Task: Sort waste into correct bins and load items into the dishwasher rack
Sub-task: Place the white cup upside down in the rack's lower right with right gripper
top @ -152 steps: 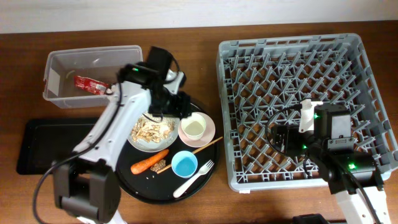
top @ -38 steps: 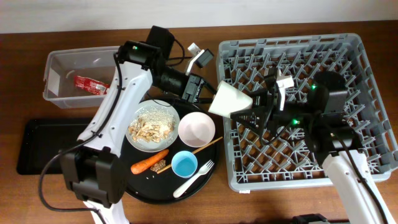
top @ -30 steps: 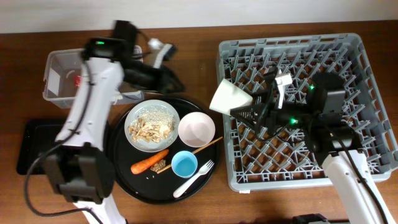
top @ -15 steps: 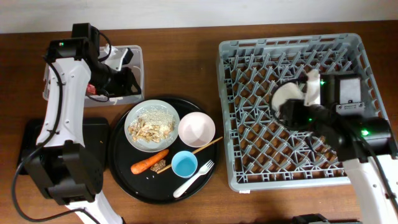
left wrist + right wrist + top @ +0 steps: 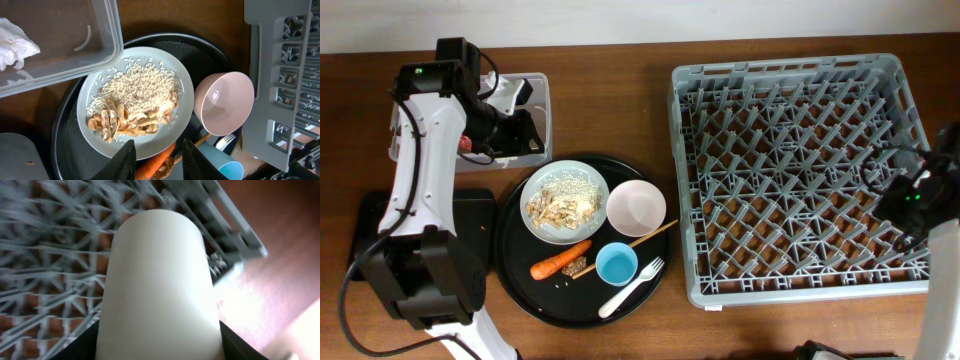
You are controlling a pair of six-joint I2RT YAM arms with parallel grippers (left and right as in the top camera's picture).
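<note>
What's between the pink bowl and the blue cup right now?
The thin wooden chopstick crosses the gap between the pink bowl and the blue cup, seen in the overhead view.

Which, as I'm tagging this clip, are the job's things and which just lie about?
Job: plate with crumbs, carrot, crumpled paper, pink bowl, blue cup, cream cup, fork, chopstick, clear tub, flat black tray, rack.
Lying about: round black tray, table.
</note>
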